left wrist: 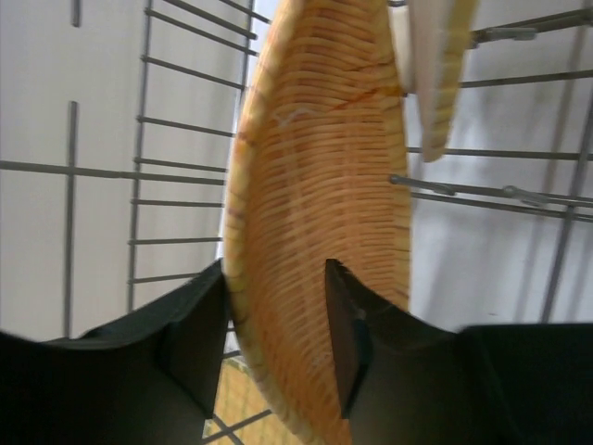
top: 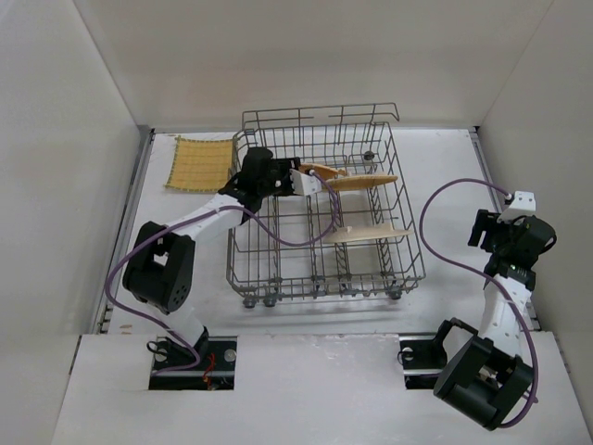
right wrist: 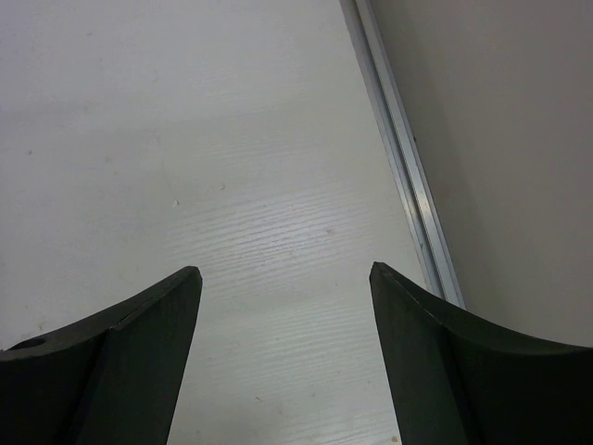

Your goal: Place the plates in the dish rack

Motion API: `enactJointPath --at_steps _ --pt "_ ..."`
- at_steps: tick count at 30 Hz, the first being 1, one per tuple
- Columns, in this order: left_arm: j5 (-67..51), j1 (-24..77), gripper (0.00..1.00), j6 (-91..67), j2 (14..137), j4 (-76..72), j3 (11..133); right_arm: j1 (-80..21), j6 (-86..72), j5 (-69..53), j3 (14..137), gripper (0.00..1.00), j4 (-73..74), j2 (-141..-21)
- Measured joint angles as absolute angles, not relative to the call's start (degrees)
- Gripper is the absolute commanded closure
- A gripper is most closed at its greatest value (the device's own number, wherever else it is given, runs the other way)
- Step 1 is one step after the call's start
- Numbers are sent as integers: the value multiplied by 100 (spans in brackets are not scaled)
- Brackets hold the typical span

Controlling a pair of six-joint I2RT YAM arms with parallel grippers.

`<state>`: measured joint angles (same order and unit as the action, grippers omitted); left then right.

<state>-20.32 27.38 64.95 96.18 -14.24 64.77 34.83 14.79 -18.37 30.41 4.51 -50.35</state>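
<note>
Between the left gripper's [left wrist: 278, 315] fingers, loose and edge-on, sits the orange leaf-shaped woven plate [left wrist: 324, 185], its lower end cut off by the frame. L arm reaches fwd into the grey wire dish rack [top: 320, 286]. Right gripper [right wrist: 283, 297]: jaws apart, arm folded, white table [right wrist: 232, 185] beneath.

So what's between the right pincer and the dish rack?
Top view: from dish rack to right pincer, only bare table and that arm's purple cable.

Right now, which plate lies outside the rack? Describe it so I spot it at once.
Find the grey wire rack. Left of its far-left corner lies a yellow square plate. Unlike the plates in the rack, it lies flat on the table.
</note>
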Motion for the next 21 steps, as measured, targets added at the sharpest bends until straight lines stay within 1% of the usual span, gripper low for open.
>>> enactJointPath --at_steps 3,5,6,9,12,13,14,16,17,20,21 --pt "-2001 2788 54 6434 9515 -1406 6337 3483 1479 -1837 3041 21 454 -5033" --pt "-1984 2821 61 6381 9415 -1376 6237 3483 1479 -1837 3041 21 451 -5033" --pt "-1981 2849 62 6355 9369 -1334 6182 3483 1479 -1837 3041 21 454 -5033" --pt "-1903 2945 63 6342 9264 -1308 6060 3483 1479 -1837 3041 21 454 -5022" --pt "-1868 2980 61 6298 9181 -1288 6016 3479 1479 -1837 3041 21 451 -5015" --pt "-1848 2993 58 6289 9166 -1288 5992 3479 1479 -1837 3041 21 451 -5011" --pt "-1828 3002 52 6278 9150 -1273 5975 3479 1479 -1837 3041 21 451 -5004" --pt "-1820 3017 46 6237 9142 -1221 5957 3479 1479 -1837 3041 21 451 -4974" --pt "-1822 3028 40 6217 9142 -1194 5957 3479 1479 -1837 3041 21 451 -4956" --pt "-1817 3026 28 6145 9142 -1144 5961 3479 1479 -1837 3041 21 451 -4930" --pt "-1813 3015 28 6119 9142 -1129 5964 3479 1479 -1837 3041 21 451 -4925"
